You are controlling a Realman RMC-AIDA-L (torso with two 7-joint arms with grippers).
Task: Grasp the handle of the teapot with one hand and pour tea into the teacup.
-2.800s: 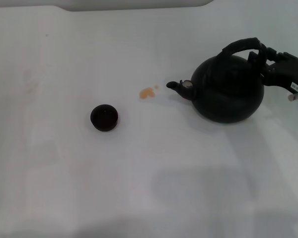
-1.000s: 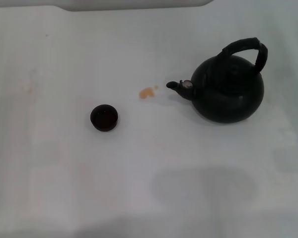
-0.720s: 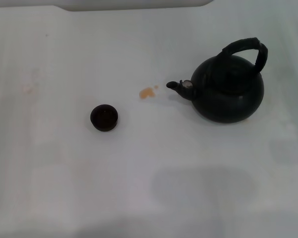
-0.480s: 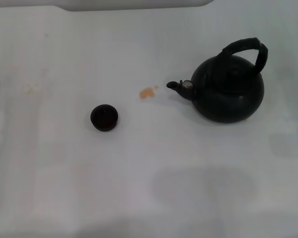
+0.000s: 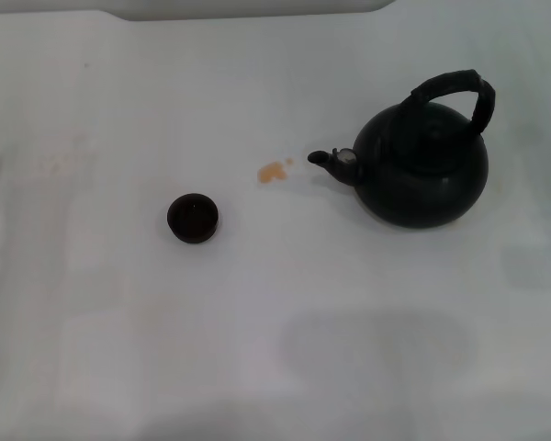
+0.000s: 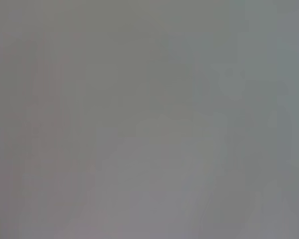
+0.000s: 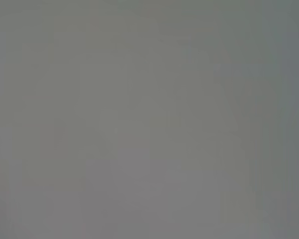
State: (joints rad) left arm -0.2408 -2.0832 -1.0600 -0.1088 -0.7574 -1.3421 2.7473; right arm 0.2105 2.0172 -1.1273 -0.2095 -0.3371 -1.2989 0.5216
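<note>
Right gripper gone; teapot (image 5: 422,170) alone.

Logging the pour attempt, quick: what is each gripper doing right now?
Left gripper: not in view.
Right gripper: not in view; the black round teapot stands unheld.

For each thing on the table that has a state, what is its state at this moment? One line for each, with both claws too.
teapot: upright on the table, spout toward the teacup, nothing holds it.
handle: raised in an arch over the teapot, free.
teacup: upright, apart from the teapot; contents cannot be told.
orange stain: on the table, just before the spout.
left claw: not in view.
right claw: not in view.
</note>
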